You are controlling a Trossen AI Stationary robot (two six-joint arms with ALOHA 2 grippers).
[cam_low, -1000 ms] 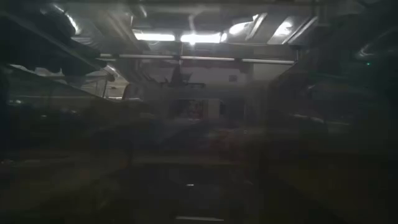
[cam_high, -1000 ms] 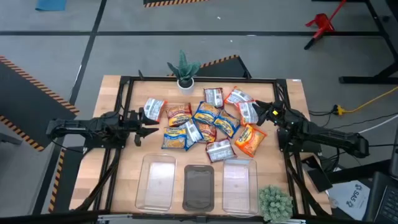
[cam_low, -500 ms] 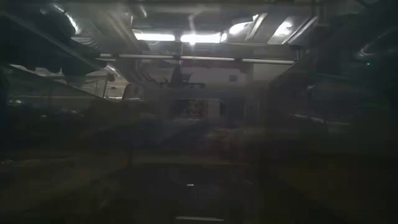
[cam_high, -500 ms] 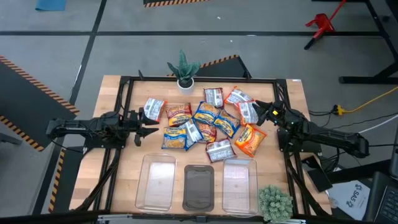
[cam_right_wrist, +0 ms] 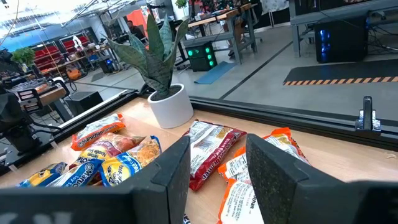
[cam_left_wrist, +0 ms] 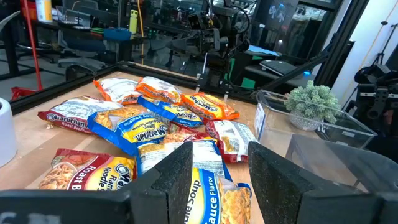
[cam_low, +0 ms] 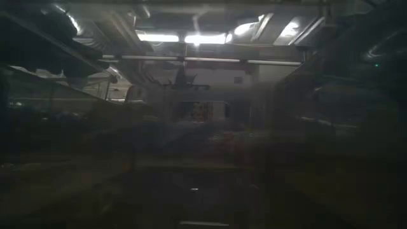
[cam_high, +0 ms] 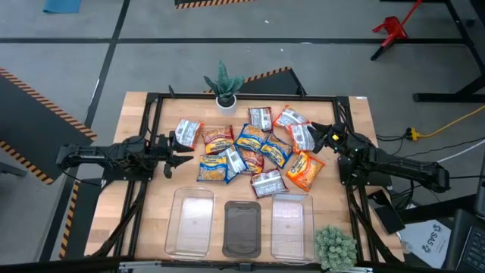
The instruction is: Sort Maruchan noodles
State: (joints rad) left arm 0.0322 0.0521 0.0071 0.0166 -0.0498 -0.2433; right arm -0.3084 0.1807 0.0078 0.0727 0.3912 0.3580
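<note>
Twelve-odd Maruchan noodles (cam_high: 250, 150), heaped mid-table between my arms. Left gripper (cam_high: 184, 153): fingers parted, empty, just beside a blue-and-yellow packet (cam_high: 214, 167). Right gripper (cam_high: 318, 136): parted, empty, just beside a red-and-silver packet (cam_high: 301, 136). Bins (cam_high: 241, 225) lie nearer the front edge.

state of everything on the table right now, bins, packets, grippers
left bin: empty, upright
middle bin: empty, darker inside
right bin: empty
noodle packets: heaped loose mid-table, unsorted, some overlapping
orange packet: flat, at the heap's right edge
left gripper: open, empty, left of the heap
right gripper: open, empty, right of the heap
</note>
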